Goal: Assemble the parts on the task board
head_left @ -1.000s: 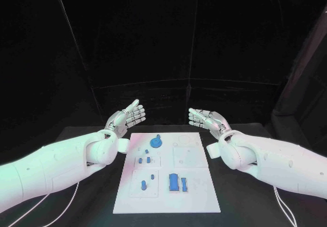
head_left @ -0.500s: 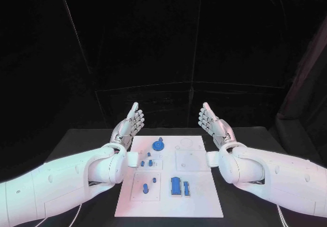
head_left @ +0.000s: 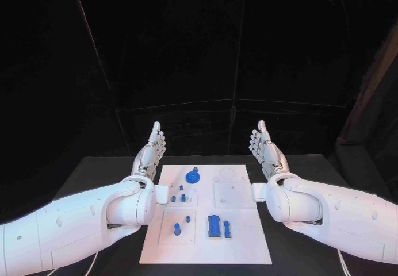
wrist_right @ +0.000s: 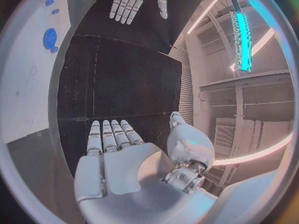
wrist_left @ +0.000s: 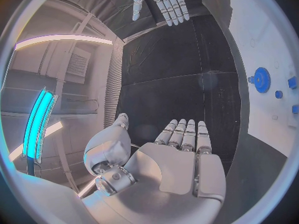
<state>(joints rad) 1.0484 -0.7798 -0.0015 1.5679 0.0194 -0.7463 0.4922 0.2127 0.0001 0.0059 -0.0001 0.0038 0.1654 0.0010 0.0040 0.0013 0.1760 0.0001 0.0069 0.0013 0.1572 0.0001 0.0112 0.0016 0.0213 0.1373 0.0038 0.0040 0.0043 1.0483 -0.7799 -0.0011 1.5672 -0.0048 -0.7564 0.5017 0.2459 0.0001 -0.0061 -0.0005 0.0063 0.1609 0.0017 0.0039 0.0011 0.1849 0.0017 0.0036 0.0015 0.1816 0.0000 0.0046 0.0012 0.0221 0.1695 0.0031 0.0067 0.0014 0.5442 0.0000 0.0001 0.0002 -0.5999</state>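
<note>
White task board (head_left: 236, 241) flat on table; blue parts (head_left: 214, 223) scattered on it.

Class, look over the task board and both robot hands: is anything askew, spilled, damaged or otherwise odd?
Nothing stands out. The task board lies flat and square on the black table, the blue parts resting on it. The left robot hand and right robot hand are raised beside its far end, empty, fingers extended.

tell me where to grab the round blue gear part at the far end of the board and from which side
Take the blue gear by its toothed rim, coming straight down from above: it lies flat on the task board, so only the rim and a small stub at its far edge offer purchase. The left hand, flat and holding nothing, looks nearer than the right hand.
</note>
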